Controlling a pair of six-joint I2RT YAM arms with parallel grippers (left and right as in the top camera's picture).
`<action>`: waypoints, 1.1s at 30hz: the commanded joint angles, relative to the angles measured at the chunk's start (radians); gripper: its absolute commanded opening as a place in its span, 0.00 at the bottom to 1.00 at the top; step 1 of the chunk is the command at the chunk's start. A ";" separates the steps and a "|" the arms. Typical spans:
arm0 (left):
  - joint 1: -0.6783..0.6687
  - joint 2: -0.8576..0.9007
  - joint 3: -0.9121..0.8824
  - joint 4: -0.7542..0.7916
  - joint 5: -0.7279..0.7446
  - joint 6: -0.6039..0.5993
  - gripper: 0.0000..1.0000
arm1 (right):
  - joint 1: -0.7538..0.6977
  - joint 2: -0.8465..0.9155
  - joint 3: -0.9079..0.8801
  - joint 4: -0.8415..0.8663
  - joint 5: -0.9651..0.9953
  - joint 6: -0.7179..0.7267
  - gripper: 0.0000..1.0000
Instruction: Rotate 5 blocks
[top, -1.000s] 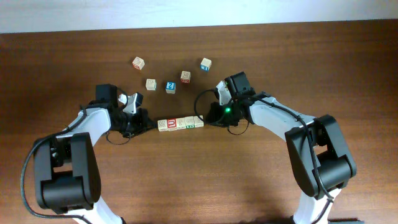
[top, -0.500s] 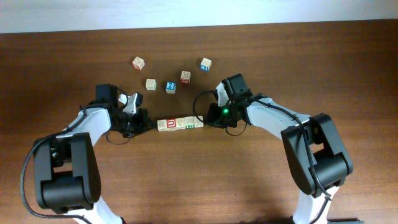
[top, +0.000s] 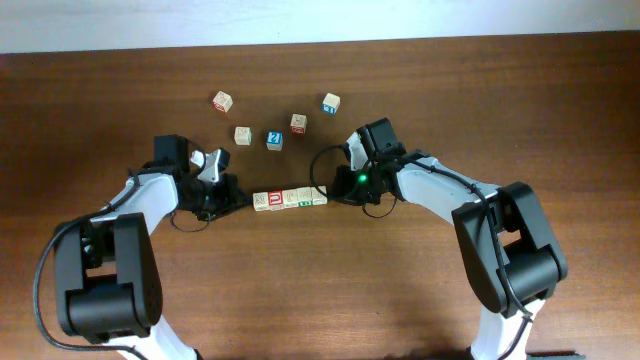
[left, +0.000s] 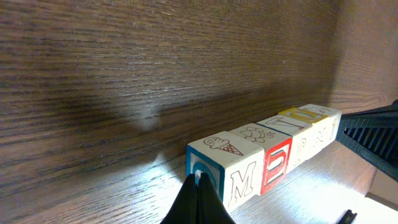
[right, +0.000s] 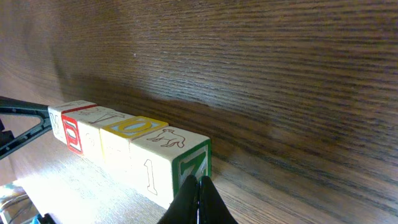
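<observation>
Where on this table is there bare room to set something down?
Bare table on the near side of the block row; also right of the right arm. Crowded: the row's ends, where left gripper and right gripper touch it, and the loose cubes behind.

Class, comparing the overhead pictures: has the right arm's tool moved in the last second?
No. The shut right tool stayed in place, judged against the unmoved blue-faced wooden cube above it.

Both white-and-black arms bend inward, elbows near; black left gripper (top: 241, 203) points right, fingers pressed together; black right gripper (top: 331, 192) points left, likewise closed.
</observation>
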 joint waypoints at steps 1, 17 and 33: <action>-0.001 -0.005 -0.010 0.010 -0.003 -0.009 0.00 | 0.010 0.012 -0.008 0.003 -0.010 0.005 0.04; -0.024 -0.005 -0.010 0.010 -0.003 -0.009 0.00 | 0.010 0.012 -0.008 0.003 -0.013 0.005 0.04; -0.046 -0.005 -0.010 0.018 -0.004 -0.009 0.00 | 0.027 0.012 -0.008 0.008 -0.041 -0.023 0.04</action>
